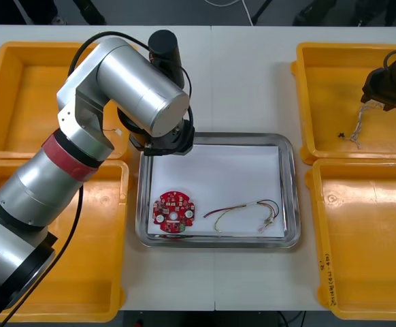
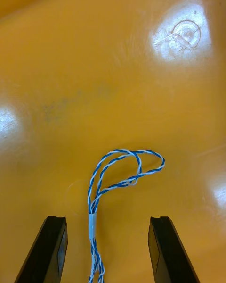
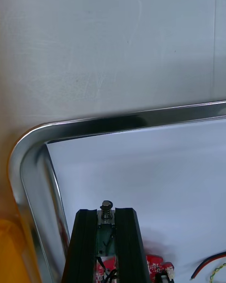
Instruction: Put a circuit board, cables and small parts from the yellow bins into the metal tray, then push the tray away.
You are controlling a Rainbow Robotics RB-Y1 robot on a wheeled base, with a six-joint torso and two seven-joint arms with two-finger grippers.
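My left gripper (image 1: 167, 144) hovers over the far left corner of the metal tray (image 1: 290, 146), shut on a small metal part (image 3: 107, 207) that pokes up between its fingers (image 3: 85, 245). A round red circuit board (image 1: 174, 211) and a red and yellow cable (image 1: 245, 212) lie on the tray's white inside. Over the far right yellow bin (image 1: 334, 88), my right gripper (image 2: 107, 250) stands open. A twisted blue and white cable (image 2: 117, 174) lies on the bin floor, running between its fingertips without touching them.
Two yellow bins stand on the left, far (image 1: 28, 95) and near (image 1: 89, 272), and another is at the near right (image 1: 368, 238). A small dark part (image 1: 339, 135) lies in the far right bin beside the cable (image 1: 356, 133). The left arm's bulk hangs over the left bins.
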